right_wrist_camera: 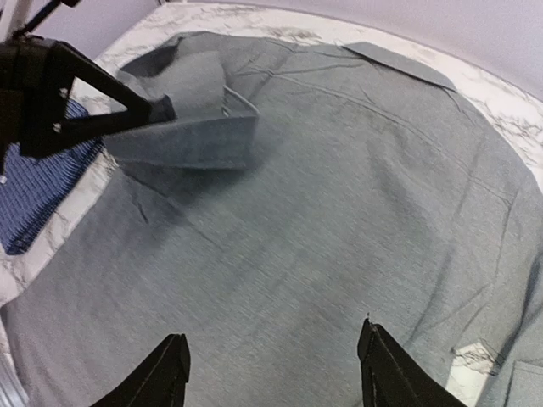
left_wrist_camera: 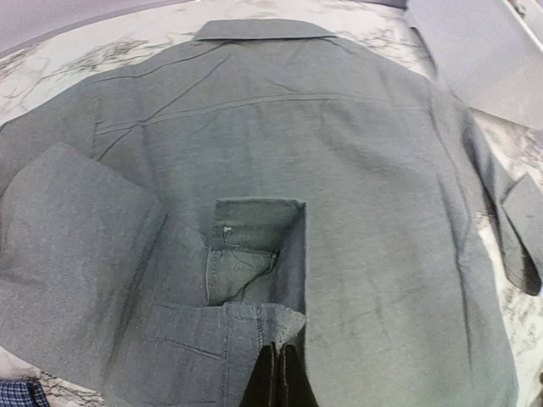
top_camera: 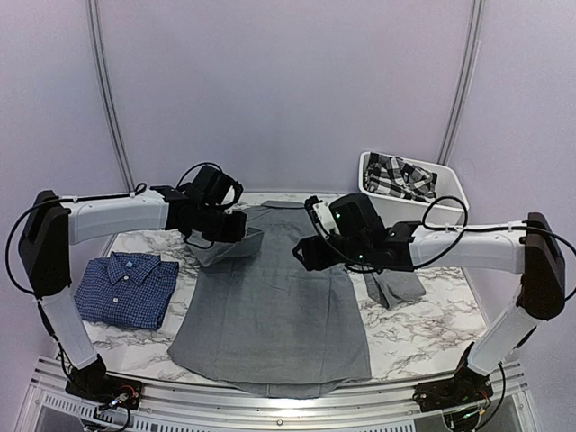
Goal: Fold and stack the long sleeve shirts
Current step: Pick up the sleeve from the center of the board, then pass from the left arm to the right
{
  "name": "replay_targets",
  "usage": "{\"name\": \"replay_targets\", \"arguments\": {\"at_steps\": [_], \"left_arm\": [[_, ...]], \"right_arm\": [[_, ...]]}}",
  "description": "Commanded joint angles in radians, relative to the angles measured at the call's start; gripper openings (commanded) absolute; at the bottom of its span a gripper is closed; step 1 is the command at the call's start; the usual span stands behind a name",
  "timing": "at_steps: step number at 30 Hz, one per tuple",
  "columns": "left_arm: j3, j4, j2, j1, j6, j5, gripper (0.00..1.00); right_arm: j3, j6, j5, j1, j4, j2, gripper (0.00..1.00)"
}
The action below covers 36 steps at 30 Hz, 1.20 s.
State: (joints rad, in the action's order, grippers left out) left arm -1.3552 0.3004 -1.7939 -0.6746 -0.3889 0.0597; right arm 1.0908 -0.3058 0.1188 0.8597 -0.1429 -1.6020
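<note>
The left fingers [left_wrist_camera: 265, 386] are pressed tight together on the stitched edge of a cuff [left_wrist_camera: 221, 326], the end of the sleeve of the grey shirt [top_camera: 270, 315] on that arm's side; their own camera shows the cuff's double seam, its slit placket and a small pale button, none of which the overhead view resolves; the right wrist view adds what that camera cannot, the cuff held up off the cloth as a stiff folded band, its shadow on the shirt beneath. The right fingers [right_wrist_camera: 167, 377] stand wide apart with nothing between them, hovering over the middle of the shirt's back; only the overhead view shows both arms reaching in over the garment. The grey shirt lies spread back-up in the middle of the marble-patterned desk [top_camera: 423, 328], collar [top_camera: 283, 205] at the far edge, hem toward the arm bases; it is plain, matte and finely woven, with a yoke seam across the shoulders and soft creases; its other sleeve [top_camera: 396, 288] lies folded on the right. The blue checked shirt [top_camera: 126, 288] sits folded into a neat rectangle, collar up, on the desk's left, apart from the grey one; a white bin [top_camera: 454, 191] at the far right holds plaid cloth [top_camera: 400, 175], seen from above alone.
</note>
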Motion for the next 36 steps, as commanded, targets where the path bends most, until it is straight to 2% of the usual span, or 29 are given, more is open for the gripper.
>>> {"name": "replay_targets", "arguments": {"at_steps": [1, 7, 13, 22, 27, 31, 36], "left_arm": [[0.000, -0.046, 0.058, -0.003, 0.042, -0.243, 0.00], [-0.035, -0.075, 0.050, -0.003, 0.024, -0.415, 0.00], [-0.078, -0.079, 0.050, 0.001, -0.014, -0.437, 0.00], [-0.122, -0.123, 0.017, 0.024, -0.175, -0.491, 0.00], [-0.128, -0.198, 0.010, 0.026, -0.245, -0.560, 0.00], [-0.132, -0.249, 0.003, 0.025, -0.290, -0.593, 0.00], [-0.112, -0.307, 0.000, 0.026, -0.340, -0.624, 0.00]], "right_arm": [[-0.034, 0.065, -0.165, -0.006, 0.253, 0.044, 0.67], [-0.031, 0.121, -0.282, -0.005, 0.393, 0.013, 0.75], [-0.043, 0.157, -0.318, 0.001, 0.459, -0.001, 0.83], [-0.045, 0.073, -0.201, 0.020, 0.461, -0.053, 0.86], [-0.056, 0.008, -0.169, 0.019, 0.556, -0.090, 0.90], [-0.042, -0.030, -0.156, 0.021, 0.628, -0.129, 0.98], [-0.023, -0.064, -0.054, 0.016, 0.677, -0.158, 0.99]]}}
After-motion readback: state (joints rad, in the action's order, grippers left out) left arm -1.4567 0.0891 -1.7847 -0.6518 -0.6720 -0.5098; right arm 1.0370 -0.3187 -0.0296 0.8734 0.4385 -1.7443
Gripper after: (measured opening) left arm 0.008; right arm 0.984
